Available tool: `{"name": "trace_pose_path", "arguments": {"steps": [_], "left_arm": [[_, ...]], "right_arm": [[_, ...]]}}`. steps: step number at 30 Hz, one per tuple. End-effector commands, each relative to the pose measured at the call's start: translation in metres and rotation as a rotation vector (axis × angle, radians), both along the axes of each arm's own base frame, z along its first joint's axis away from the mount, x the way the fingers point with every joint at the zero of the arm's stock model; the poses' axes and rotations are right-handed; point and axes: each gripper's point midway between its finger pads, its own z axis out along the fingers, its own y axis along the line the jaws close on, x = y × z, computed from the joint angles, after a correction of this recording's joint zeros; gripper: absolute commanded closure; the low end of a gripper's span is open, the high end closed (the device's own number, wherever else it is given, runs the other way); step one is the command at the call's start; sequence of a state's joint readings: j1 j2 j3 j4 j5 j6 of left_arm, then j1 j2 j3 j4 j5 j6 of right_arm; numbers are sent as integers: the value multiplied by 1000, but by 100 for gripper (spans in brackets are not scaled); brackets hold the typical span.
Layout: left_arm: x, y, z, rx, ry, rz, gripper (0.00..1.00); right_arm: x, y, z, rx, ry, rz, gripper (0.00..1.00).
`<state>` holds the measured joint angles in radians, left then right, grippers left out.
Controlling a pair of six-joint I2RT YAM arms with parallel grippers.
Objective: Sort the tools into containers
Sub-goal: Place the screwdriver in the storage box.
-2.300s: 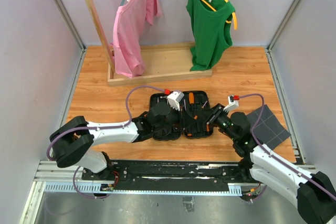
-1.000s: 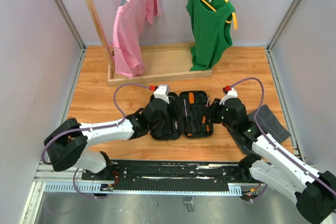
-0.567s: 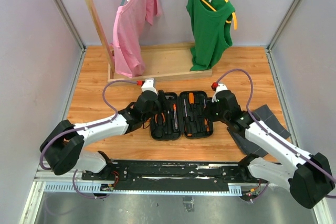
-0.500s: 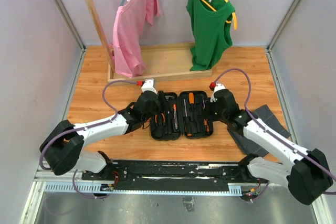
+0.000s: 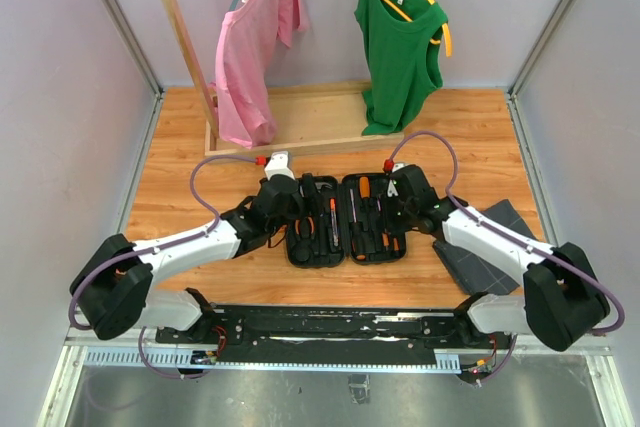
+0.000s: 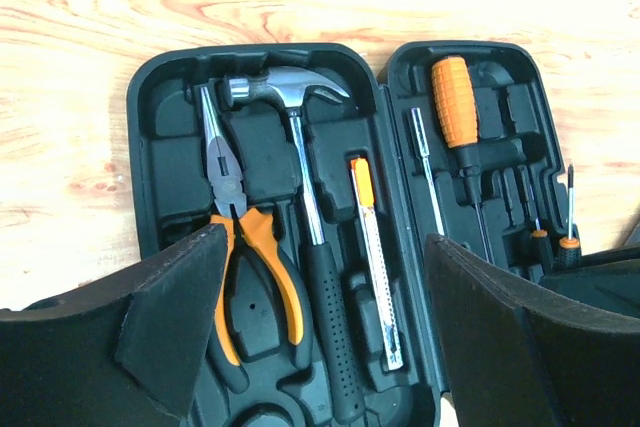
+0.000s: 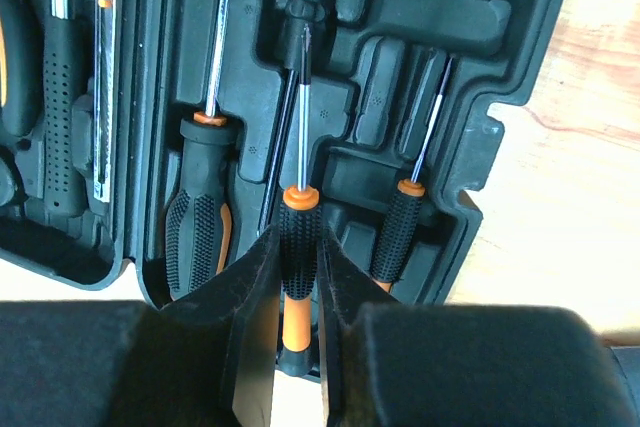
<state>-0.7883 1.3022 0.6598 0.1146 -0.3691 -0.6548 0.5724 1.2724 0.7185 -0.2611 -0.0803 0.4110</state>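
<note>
The black tool case [image 5: 318, 259] lies open on the wooden table. Its left half [image 6: 160, 147] holds orange-handled pliers [image 6: 240, 237], a hammer [image 6: 300, 162] and a utility knife [image 6: 372, 237] in their slots. My left gripper [image 6: 322, 247] hangs open over them at the case's left edge [image 5: 288, 215], holding nothing. My right gripper [image 7: 298, 247] is shut on the handle of a black-and-orange screwdriver [image 7: 299, 212] over the right half [image 7: 520, 47]. Two more screwdrivers [image 7: 197, 227] [image 7: 396, 227] lie in slots on either side of it.
A dark grey flat tray [image 5: 490, 247] lies right of the case, partly under my right arm. A wooden clothes rack [image 5: 300, 137] with a pink shirt [image 5: 255, 47] and a green top [image 5: 400, 37] stands at the back. Walls close in both sides.
My left jaws have spread wider and the left arm has drawn back off the case's left half. My right arm has come down lower over the case's right half, still gripping the screwdriver.
</note>
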Motion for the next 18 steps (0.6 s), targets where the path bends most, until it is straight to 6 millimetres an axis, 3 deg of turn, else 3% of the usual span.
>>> {"name": "trace_pose_path", "arguments": {"steps": [1, 18], "left_arm": [[0, 8, 3, 0, -14, 29, 16], [-8, -2, -12, -45, 36, -5, 16]], "right_arm": [[6, 1, 3, 16, 29, -14, 92], [0, -5, -24, -19, 86, -54, 85]]}}
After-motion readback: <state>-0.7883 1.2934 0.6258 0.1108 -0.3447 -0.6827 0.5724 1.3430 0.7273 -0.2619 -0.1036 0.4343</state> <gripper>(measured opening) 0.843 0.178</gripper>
